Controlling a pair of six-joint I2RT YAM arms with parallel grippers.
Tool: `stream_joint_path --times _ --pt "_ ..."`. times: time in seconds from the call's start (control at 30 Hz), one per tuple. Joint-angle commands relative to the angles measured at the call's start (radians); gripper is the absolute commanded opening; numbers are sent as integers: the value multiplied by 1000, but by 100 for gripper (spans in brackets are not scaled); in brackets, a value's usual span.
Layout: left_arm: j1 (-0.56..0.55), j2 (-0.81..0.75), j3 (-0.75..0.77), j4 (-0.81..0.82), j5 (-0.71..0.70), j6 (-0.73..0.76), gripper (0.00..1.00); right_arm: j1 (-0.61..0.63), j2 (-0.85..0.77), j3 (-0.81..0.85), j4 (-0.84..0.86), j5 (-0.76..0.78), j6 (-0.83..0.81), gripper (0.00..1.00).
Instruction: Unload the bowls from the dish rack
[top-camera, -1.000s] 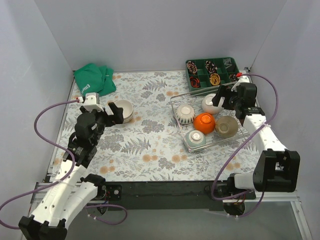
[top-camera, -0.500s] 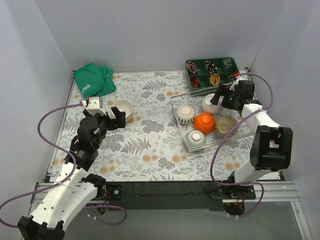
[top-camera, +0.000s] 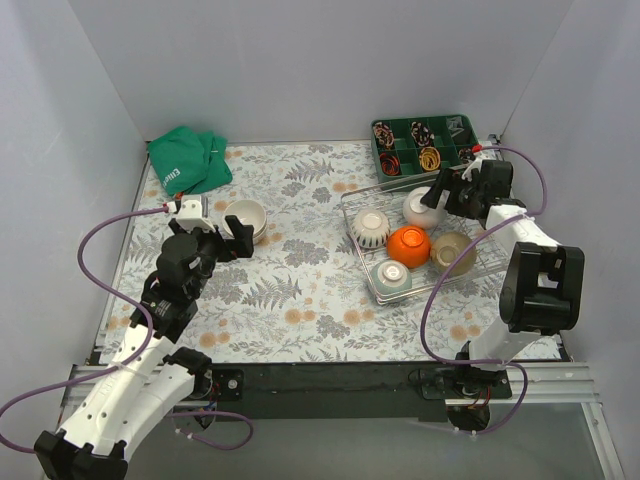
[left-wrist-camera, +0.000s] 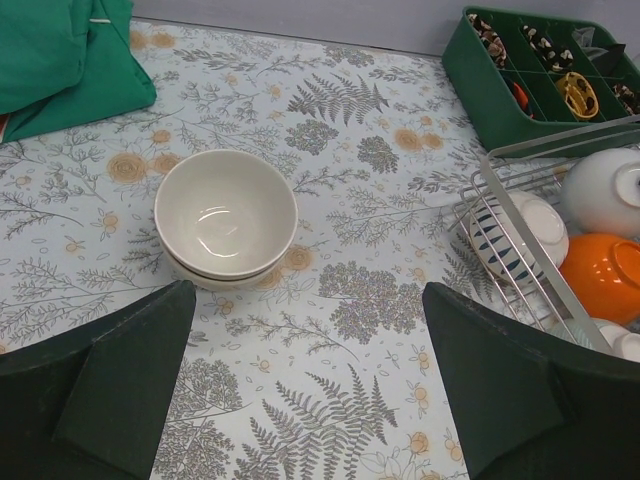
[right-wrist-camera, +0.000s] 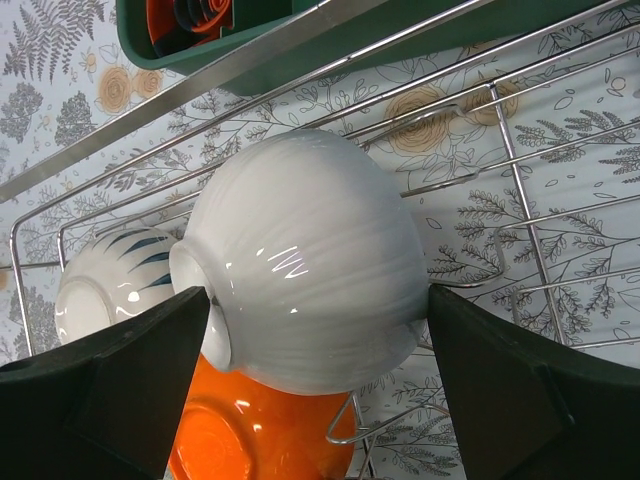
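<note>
Top external: the rack (top-camera: 440, 283) at right holds five bowls (top-camera: 371, 226); a green tray (top-camera: 400, 172) lies beyond it and a cloth (top-camera: 188, 160) far left.

Left wrist: the left gripper (left-wrist-camera: 310, 400) gapes wide and empty, near two stacked bowls (left-wrist-camera: 226, 215) on the table (left-wrist-camera: 400, 300).

Right wrist: the right gripper (right-wrist-camera: 315, 310) is spread wide, straddling the rack's white bowl (right-wrist-camera: 310, 250), with the orange bowl (right-wrist-camera: 260, 440) just beside it.

Plain pale walls (top-camera: 300, 70); floral-print tabletop (top-camera: 300, 290); even light.
</note>
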Motion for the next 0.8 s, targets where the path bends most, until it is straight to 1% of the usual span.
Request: stream_joint_path --times 0.0,0.07,0.13,0.47,0.6,0.77 --pt "-5 -3 -8 19 5 15 98 -30 25 8 -7 14 -1 99" --pt "-5 0 -8 19 10 15 98 -33 23 -1 -6 37 -6 99" --pt "-5 1 -8 21 16 17 98 -36 31 -1 -6 27 -23 98" --pt "-5 11 -14 25 33 21 98 -35 90 -4 21 -122 -132 98" --pt "-5 12 -14 27 38 23 98 -35 86 -4 21 -138 -145 91" --pt "-5 12 -15 28 41 23 98 -35 63 -6 21 -136 -150 78"
